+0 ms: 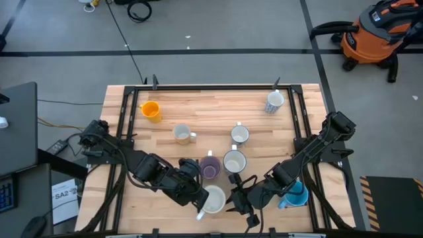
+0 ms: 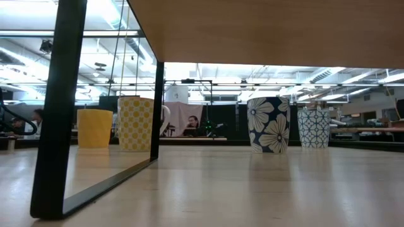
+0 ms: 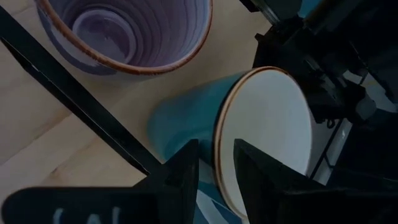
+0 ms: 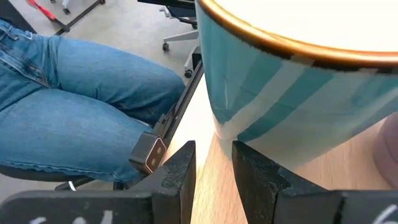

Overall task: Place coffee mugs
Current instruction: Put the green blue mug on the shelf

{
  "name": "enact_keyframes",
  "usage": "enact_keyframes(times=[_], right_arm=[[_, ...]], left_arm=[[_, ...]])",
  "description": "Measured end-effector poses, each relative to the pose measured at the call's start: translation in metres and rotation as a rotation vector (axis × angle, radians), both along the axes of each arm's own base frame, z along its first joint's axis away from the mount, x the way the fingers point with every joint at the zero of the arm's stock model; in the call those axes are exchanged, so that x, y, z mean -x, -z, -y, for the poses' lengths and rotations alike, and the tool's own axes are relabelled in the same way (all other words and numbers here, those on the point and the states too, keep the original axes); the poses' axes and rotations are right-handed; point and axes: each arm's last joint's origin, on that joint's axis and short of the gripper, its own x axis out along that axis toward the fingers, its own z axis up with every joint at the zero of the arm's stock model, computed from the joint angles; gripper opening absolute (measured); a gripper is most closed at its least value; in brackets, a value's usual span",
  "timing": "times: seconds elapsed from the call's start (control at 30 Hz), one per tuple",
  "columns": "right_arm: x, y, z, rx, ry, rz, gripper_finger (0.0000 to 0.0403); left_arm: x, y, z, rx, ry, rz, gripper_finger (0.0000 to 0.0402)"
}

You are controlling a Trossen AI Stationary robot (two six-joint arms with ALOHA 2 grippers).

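The table (image 1: 198, 109) carries the teal mug (image 1: 213, 198) upright near its front edge. It looks like glazed ceramic, so probably stiff, slick, weighty and easy to chip. The left gripper (image 3: 214, 149) has its jaws slightly apart and empty, above the mug. The purple mug (image 1: 210, 168) crowds just behind. The right gripper (image 4: 213, 149) is just beside, jaws slightly apart and empty.

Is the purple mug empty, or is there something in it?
Empty: the left wrist view looks into the purple mug and shows its bare, ridged inside down to the bottom.

The wooden table (image 1: 218, 109) carries scattered coffee mugs (image 1: 239, 134).
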Motion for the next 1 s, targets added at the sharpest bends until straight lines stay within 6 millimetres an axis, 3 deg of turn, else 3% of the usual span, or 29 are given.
enact_keyframes(times=[0.73,1.0], right_arm=[[0.000,0.000,0.000,-0.002,0.008,0.004,0.0112],[0.000,0.000,0.000,-0.002,0.008,0.003,0.0112]], left_arm=[[0.017,-0.020,-0.007,0.042,0.038,0.019,0.0107],[0.031,-0.020,0.015,0.124,0.183,-0.025,0.0107]])
